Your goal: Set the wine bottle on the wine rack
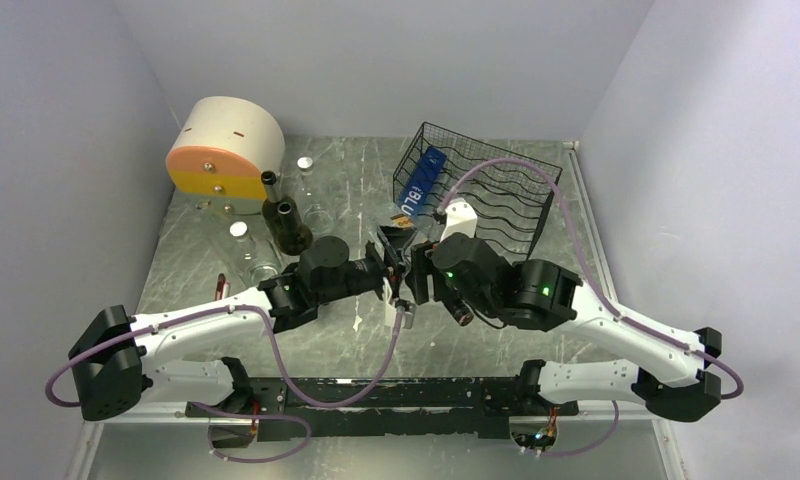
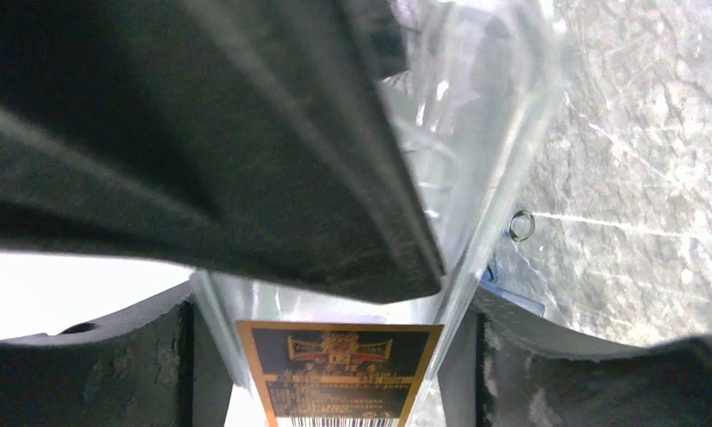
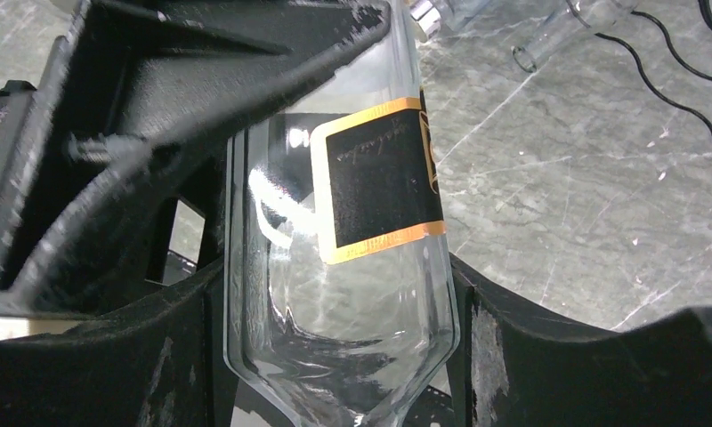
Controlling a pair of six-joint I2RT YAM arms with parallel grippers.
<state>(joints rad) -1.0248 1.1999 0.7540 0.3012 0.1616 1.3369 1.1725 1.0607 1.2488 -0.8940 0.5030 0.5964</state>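
Note:
A clear glass wine bottle (image 3: 370,187) with a black and orange label is held off the table at mid-table, between both arms. My left gripper (image 2: 335,356) is opening around it, its fingers (image 2: 94,374) on both sides at the label (image 2: 339,369). From the other side my right gripper (image 3: 339,356) has its pads (image 3: 504,356) against the bottle's wide shoulder. In the top view the left gripper (image 1: 388,270) and right gripper (image 1: 416,272) face each other. The black wire wine rack (image 1: 486,195) stands behind them at the back right.
A blue box (image 1: 421,180) leans in the rack's left end. Two dark green bottles (image 1: 286,225) and clear glass jars (image 1: 241,235) stand at the back left by a cream and orange drum (image 1: 221,150). A clear glass tube (image 3: 557,36) lies beyond the bottle.

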